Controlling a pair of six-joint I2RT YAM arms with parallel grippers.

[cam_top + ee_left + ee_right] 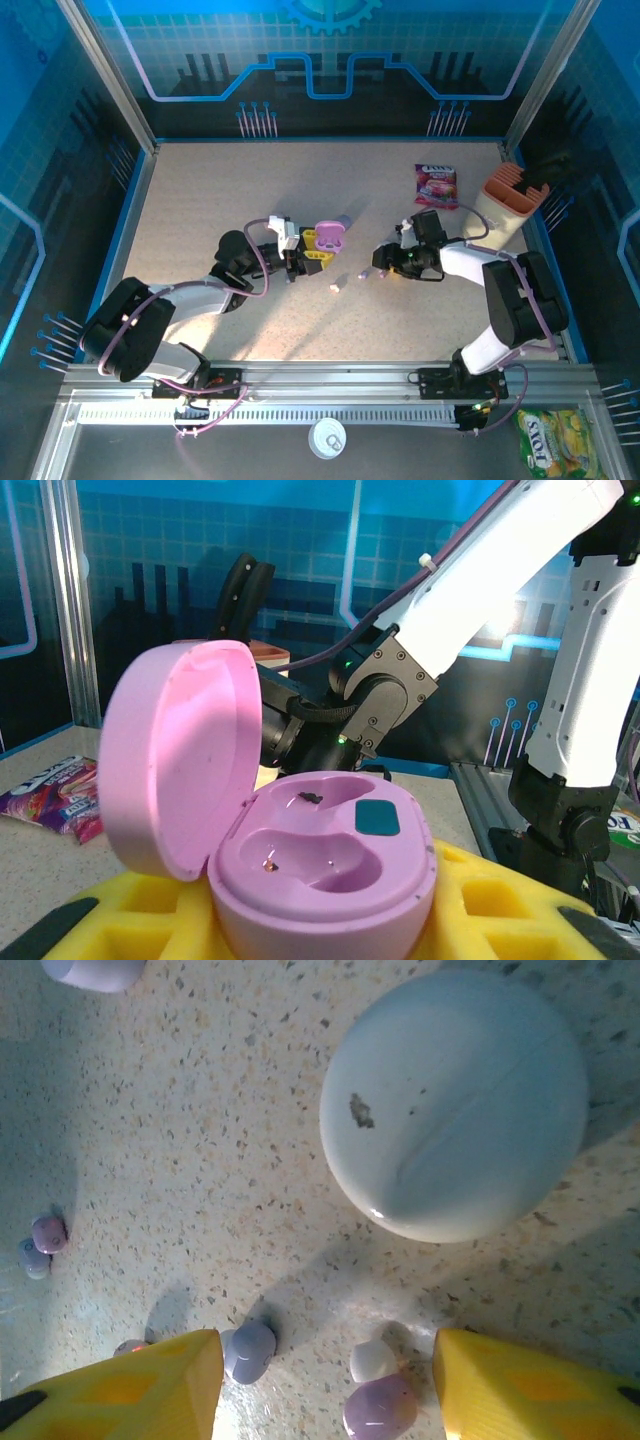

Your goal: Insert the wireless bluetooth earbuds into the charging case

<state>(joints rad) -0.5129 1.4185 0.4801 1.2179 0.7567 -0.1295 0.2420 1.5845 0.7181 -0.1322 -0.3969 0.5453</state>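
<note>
While my left gripper [316,922] clamps the open pink charging case [330,855] | my right gripper [325,1380] hangs, jaws apart, over earbuds [380,1408]

Robotics lab test cell: a speckled table [200,200] walled by blue circuit-print panels [320,60], aluminium posts [105,70] at its far corners, and a slotted rail [330,385] along its near edge carrying the left arm [130,325] and right arm [510,300].

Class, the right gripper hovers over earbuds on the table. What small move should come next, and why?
Probably lower the right gripper and close on the purple earbud lying between its open fingers: the left gripper holds the pink charging case with lid open and both sockets empty.
</note>
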